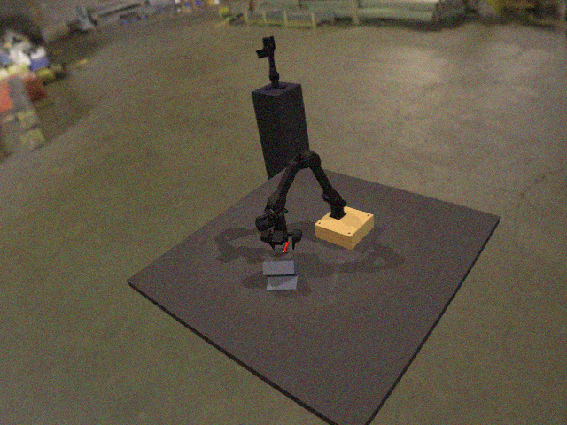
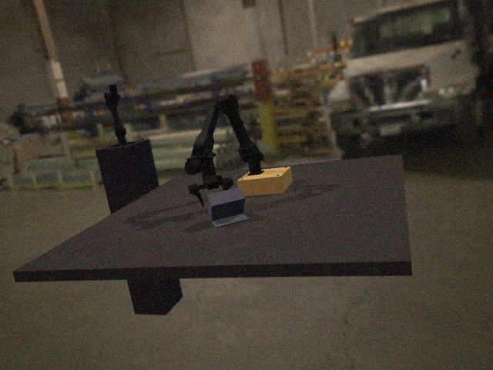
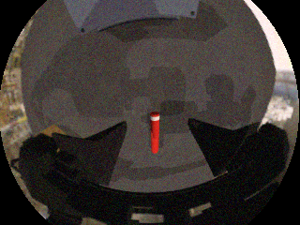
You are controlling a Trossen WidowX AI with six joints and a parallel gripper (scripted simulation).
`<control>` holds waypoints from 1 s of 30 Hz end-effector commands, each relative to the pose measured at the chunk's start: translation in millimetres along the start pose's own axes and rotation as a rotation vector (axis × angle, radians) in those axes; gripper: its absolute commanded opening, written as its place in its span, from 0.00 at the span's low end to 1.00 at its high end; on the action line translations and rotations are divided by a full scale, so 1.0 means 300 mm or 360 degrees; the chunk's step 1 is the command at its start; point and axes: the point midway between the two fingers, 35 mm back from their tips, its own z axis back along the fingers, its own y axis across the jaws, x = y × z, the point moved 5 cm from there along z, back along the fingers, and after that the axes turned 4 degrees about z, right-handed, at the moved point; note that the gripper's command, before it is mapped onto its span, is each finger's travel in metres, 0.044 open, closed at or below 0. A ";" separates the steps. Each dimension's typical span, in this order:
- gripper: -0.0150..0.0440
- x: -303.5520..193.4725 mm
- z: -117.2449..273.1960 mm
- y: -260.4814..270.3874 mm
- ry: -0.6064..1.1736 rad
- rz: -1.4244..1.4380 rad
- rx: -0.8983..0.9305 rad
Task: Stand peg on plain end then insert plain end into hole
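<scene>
The red peg (image 1: 286, 247) (image 3: 155, 136) lies on the table, its white band at the end nearer the sloped panel. In the exterior view it is hidden. My gripper (image 1: 283, 248) (image 3: 157, 123) is open and empty, pointing down low over the peg, with one finger on each side of it and apart from it. The grey-blue sloped panel (image 1: 278, 267) (image 2: 226, 196) (image 3: 117, 13) stands just beyond the banded end. Its hole does not show in any view; the wrist view cuts the panel off at the top.
The dark table (image 1: 366, 297) (image 2: 318, 234) carries the wooden base block (image 1: 343, 224) (image 2: 264, 185) under the arm. A tall dark pillar (image 1: 281, 123) (image 2: 129, 171) with a small black device on top stands at the table's far edge. The panel is close to the fingers.
</scene>
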 end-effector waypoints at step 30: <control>0.43 -0.007 -0.051 0.012 0.0005 -0.0006 0.0018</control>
